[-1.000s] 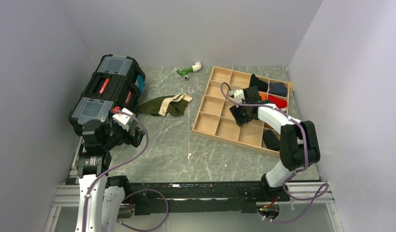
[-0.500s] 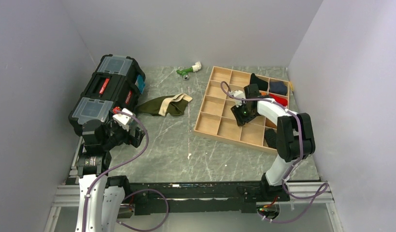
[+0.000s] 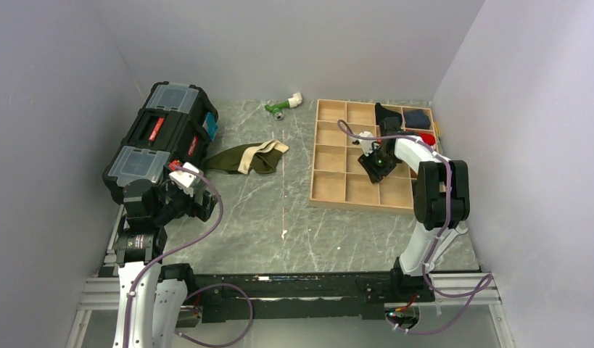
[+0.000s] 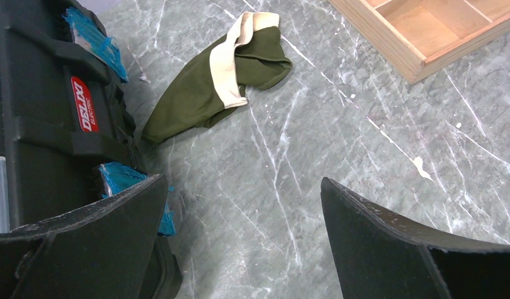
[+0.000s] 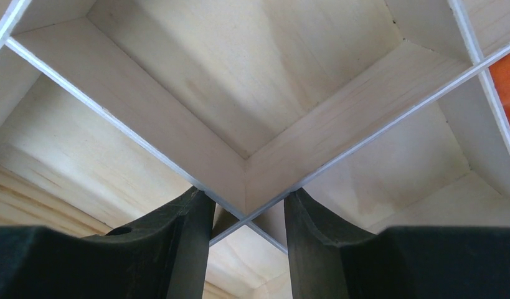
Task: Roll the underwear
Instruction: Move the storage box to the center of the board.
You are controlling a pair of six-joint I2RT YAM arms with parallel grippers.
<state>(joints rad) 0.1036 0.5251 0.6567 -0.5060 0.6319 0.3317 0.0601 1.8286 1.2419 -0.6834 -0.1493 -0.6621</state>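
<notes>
The underwear (image 3: 246, 158), olive green with a cream waistband, lies crumpled and flat on the marble table, left of the wooden tray (image 3: 359, 204). The left wrist view shows the underwear (image 4: 215, 87) ahead of my left gripper (image 4: 240, 180). That left gripper (image 3: 198, 205) is open and empty, hovering near the table's front left beside the toolbox. My right gripper (image 3: 377, 163) is down inside the tray. In the right wrist view the right gripper (image 5: 246, 196) has its jaws closed on the crossing of two tray dividers (image 5: 339, 152).
A black toolbox (image 3: 163, 138) fills the left side, close to the left gripper. A green and white object (image 3: 283, 105) lies at the back. The tray's far right cells hold a black roll (image 3: 386, 116), a dark blue roll (image 3: 417, 116) and a red item (image 3: 426, 138).
The right gripper closed on the tray's dividers, and the tray swung round and slid right until square with the table. The left arm and the underwear stayed still.
</notes>
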